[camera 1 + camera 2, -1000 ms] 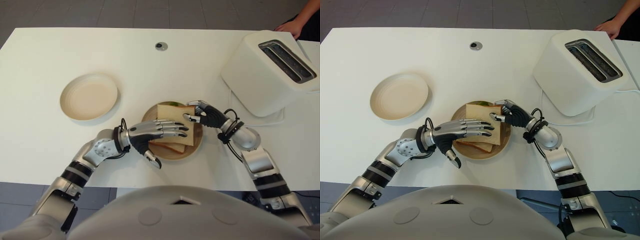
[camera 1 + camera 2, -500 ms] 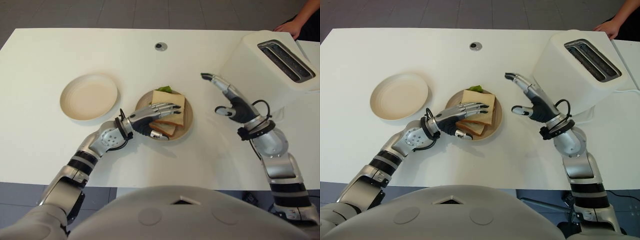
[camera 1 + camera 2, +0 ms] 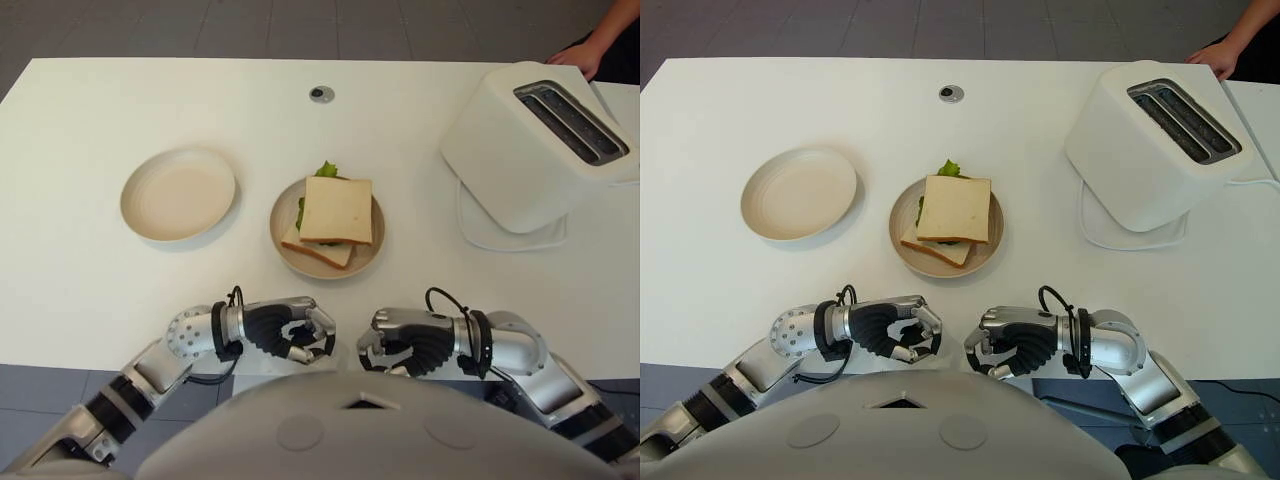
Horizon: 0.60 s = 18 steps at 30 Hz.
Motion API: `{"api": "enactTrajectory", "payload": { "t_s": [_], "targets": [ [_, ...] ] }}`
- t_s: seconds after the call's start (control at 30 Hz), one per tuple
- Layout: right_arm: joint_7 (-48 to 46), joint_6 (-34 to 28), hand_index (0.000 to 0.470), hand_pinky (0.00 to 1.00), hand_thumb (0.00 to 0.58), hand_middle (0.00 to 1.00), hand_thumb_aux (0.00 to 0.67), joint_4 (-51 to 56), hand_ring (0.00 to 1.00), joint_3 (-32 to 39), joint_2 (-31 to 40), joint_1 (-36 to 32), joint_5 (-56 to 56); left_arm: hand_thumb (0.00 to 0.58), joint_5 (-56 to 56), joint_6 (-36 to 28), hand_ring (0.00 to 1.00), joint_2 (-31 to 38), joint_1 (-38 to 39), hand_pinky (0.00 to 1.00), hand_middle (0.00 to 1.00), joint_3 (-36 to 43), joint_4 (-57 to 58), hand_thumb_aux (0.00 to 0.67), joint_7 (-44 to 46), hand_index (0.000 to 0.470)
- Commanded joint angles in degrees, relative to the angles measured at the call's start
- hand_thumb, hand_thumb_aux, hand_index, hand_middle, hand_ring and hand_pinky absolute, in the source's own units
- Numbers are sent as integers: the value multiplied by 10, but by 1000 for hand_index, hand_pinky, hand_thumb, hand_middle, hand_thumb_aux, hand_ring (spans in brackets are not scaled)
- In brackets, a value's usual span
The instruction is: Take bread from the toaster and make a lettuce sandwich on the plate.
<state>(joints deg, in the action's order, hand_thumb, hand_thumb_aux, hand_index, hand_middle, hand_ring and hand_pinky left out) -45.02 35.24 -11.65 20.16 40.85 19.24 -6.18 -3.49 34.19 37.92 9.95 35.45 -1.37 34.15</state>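
Sandwich (image 3: pixel 331 218) on plate (image 3: pixel 372 256), table (image 3: pixel 80 260) centre; bowl (image 3: pixel 178 193) left; toaster (image 3: pixel 535 143) far right.

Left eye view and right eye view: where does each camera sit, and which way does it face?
Left eye view: on the head, looking forward and down at the table; left hand and right hand curled at the near edge.
Right eye view: a little to the right, same aim, same hands.
Shared: sandwich on its plate, toaster, empty dish.

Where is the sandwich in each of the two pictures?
Left eye view: the sandwich lies just above the middle, slightly right.
Right eye view: just above the middle, slightly left.
Shared landmark: the white toaster at upper right; the sandwich lies to its lower left.
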Motion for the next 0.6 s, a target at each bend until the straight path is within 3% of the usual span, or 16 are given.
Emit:
{"api": "enactTrajectory", "payload": {
  "t_s": [0.03,0.2,0.37,0.4,0.43,0.47,0.5,0.53,0.57,0.6],
  "targets": [
    [100,-50,470,1000,580,1000,670,64,1000,-7,-85,-78,-99,580,153,-72,1000,-77,-62,1000,1000,-49,104,670,-134,470],
    [294,-102,470,1000,580,1000,670,188,1000,-31,-154,-181,-240,580,291,-120,1000,-137,-136,1000,1000,-67,213,670,-276,470],
    [440,-112,470,1000,580,1000,670,302,1000,-36,-197,-248,-283,580,269,-55,1000,-191,-167,1000,1000,-64,280,670,-286,470],
    [449,-106,470,1000,580,1000,670,305,1000,-41,-200,-248,-270,580,249,-36,855,-197,-165,855,855,-69,282,670,-280,470],
    [452,-98,470,1000,580,1000,670,303,1000,-48,-202,-244,-251,580,230,-14,427,-201,-162,427,427,-77,280,670,-277,470],
    [451,-86,470,1000,580,1000,670,297,1000,-59,-202,-237,-224,539,205,10,0,-203,-156,0,0,-86,272,491,-272,345],
    [442,-74,470,714,580,714,670,287,714,-71,-201,-227,-192,460,181,42,0,-204,-150,0,0,-96,257,365,-272,256],
    [425,-59,359,0,548,0,512,268,0,-84,-197,-213,-146,108,142,80,0,-204,-140,0,0,-105,228,66,-261,46],
    [404,-48,157,0,322,0,223,239,0,-102,-195,-197,-87,0,95,115,0,-205,-130,0,0,-113,195,0,-249,0],
    [391,-42,0,0,0,0,0,206,0,-123,-193,-183,-35,0,37,139,0,-211,-122,0,0,-126,162,0,-240,0]
  ]
}}
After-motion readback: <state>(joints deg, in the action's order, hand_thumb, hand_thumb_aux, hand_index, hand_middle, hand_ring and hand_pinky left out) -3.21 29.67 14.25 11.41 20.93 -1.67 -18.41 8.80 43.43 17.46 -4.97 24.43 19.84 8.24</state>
